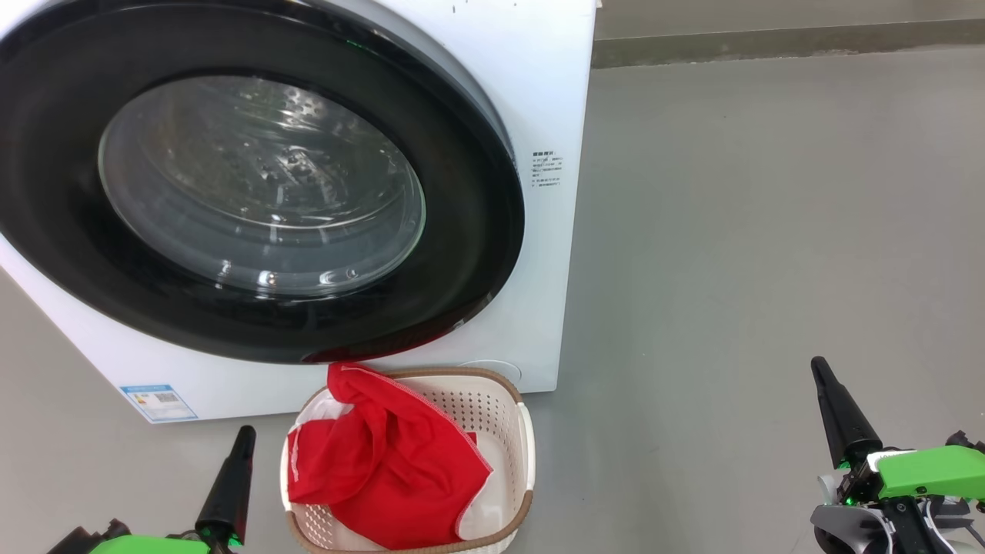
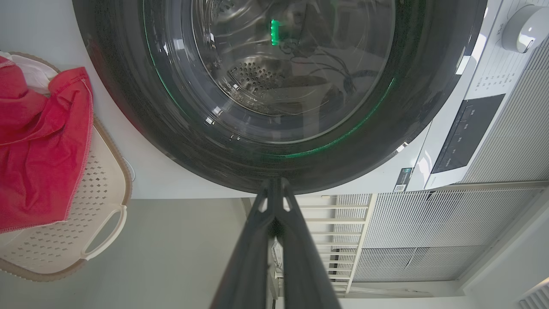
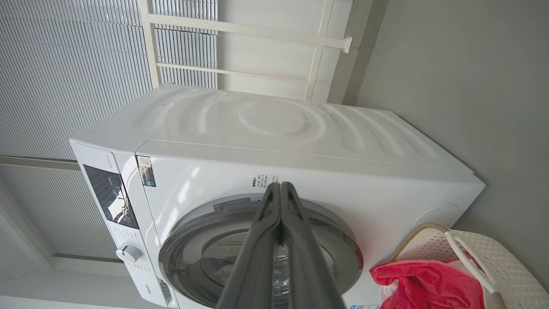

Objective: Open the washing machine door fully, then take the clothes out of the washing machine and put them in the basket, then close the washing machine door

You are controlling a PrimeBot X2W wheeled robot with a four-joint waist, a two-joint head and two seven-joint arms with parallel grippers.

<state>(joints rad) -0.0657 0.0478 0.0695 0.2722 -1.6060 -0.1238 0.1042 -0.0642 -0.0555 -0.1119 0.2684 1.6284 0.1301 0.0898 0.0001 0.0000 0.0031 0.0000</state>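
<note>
The white washing machine (image 1: 539, 92) (image 3: 257, 141) stands ahead, and its door (image 1: 254, 192) (image 2: 274, 86) (image 3: 261, 253) with the black rim and glass window lies flat against the front. Just below the door on the floor stands the cream basket (image 1: 500, 408) (image 2: 98, 206) (image 3: 484, 253), holding red clothes (image 1: 385, 462) (image 2: 38, 141) (image 3: 424, 283). My left gripper (image 1: 245, 435) (image 2: 274, 182) is shut and empty, low to the left of the basket. Off to the right over bare floor, my right gripper (image 1: 818, 365) (image 3: 279, 185) is also shut, with nothing in it.
Grey floor (image 1: 769, 231) stretches to the right of the machine up to a wall base. The control panel (image 2: 467, 133) and a dial (image 2: 523, 28) sit on the machine's top front. Behind it are ribbed blinds and a white frame (image 3: 240, 38).
</note>
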